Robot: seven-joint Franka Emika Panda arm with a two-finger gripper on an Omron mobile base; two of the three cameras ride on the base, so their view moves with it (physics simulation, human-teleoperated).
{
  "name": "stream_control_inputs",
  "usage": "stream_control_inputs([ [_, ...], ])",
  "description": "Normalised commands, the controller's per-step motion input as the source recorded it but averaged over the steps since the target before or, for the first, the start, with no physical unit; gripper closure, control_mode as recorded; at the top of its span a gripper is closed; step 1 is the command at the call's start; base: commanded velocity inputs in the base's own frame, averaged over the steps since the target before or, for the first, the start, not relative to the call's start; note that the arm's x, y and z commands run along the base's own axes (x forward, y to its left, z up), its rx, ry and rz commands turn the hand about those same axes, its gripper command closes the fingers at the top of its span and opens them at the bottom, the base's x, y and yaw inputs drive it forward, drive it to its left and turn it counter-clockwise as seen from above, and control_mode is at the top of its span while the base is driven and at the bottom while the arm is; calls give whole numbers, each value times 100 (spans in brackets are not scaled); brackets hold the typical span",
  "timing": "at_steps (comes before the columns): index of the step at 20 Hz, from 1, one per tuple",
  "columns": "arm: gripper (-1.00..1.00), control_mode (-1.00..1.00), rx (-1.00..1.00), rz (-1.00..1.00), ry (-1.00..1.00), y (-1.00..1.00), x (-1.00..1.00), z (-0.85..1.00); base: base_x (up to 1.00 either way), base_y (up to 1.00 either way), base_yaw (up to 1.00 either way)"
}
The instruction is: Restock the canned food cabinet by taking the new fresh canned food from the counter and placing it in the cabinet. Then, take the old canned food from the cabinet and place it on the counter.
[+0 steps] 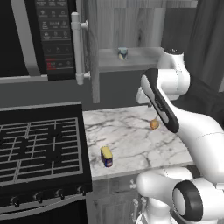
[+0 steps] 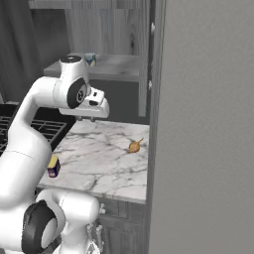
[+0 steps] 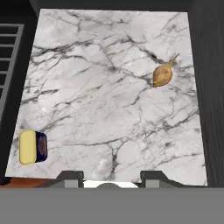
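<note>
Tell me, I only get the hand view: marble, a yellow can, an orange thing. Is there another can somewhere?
Observer: Yes. A pale blue-grey can stands on the shelf of the open wall cabinet above the counter.
Operator: What is left of the counter?
Observer: A black gas stove, with a microwave above it.
Operator: Is the yellow can upright?
Observer: The yellow can stands upright near the counter's front edge by the stove.
Operator: Where's the gripper?
Observer: The gripper hangs above the counter, holding nothing, well short of the onion-like orange thing.
</note>
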Motion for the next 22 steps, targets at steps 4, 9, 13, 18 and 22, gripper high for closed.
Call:
stream_control_inputs([
  [4,-100,-100,3,1,0,41,-22,-3,0,0,0],
  [9,-100,-100,4,0,2,99,-15,-38,0,0,0],
  [13,-100,-100,7,0,6,55,-46,-78,0,0,0],
  [18,-100,-100,14,6,2,5,-47,-98,0,0,0],
  [22,-100,-100,5,8,0,43,-5,-81,0,0,0],
])
